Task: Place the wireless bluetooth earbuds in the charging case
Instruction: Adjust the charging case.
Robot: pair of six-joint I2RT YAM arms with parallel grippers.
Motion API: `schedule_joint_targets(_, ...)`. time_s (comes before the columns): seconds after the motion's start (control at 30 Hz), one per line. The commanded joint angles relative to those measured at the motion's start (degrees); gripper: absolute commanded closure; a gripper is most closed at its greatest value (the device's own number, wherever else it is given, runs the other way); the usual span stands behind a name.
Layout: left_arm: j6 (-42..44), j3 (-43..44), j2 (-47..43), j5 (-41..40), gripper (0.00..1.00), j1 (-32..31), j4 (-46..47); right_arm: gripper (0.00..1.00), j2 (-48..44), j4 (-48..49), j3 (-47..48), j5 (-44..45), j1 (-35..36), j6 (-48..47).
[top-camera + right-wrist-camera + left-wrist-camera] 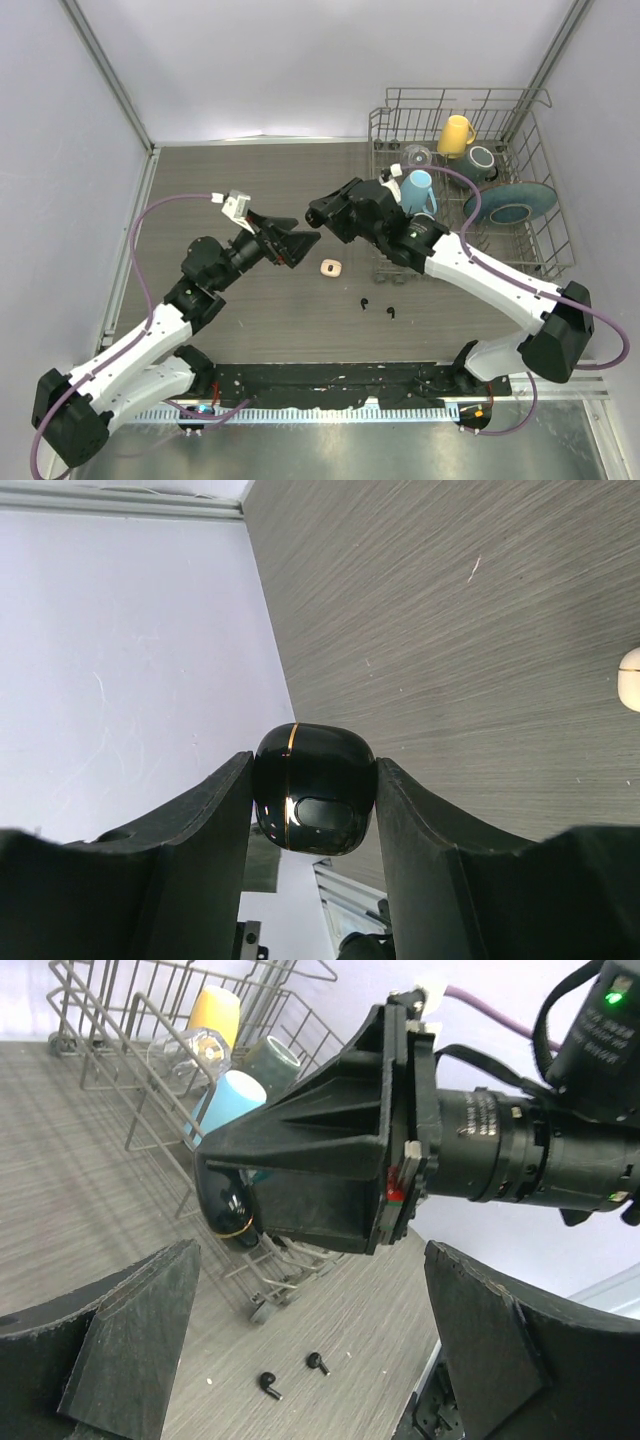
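My right gripper [318,213] is shut on a glossy black charging case with a gold seam [314,788] and holds it above the table; the case is closed. It also shows in the left wrist view [228,1210], between the right gripper's fingers. My left gripper [303,248] is open and empty, its jaws facing the right gripper close by. Two black earbuds [364,302] [391,312] lie on the table in front of the arms; the left wrist view shows them too [268,1384] [317,1362]. No cream-white earbuds are in view.
A small cream case [331,267] lies on the table under the grippers, at the right edge of the right wrist view [630,678]. A wire dish rack [540,250] at the back right holds a yellow mug [456,134], a blue mug [417,190], a dark mug and a plate [512,203].
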Motion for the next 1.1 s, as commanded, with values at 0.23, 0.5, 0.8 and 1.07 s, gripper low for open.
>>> schedule_joint_targets(0.23,3.4,4.4,5.3,-15.1,0.07,-6.6,2.5,0.99,-5.7,6.4,-3.3,-2.7,-1.9,2.9)
schedule_joint_targets(0.5,4.1,6.7,10.0,-15.0,0.20,-7.0,4.9,0.99,-5.0,8.6,-3.3,-7.9,-2.4,4.1)
schedule_joint_targets(0.8,3.4,5.9,11.8,-16.7,0.43,-7.0,8.1,0.99,-6.2,9.5,-4.9,-8.8,-2.5,4.5)
schedule_joint_targets(1.07,3.3,5.4,12.1,-17.9,0.47,-7.0,9.5,0.99,-6.7,9.8,-6.2,-9.1,-2.4,5.0)
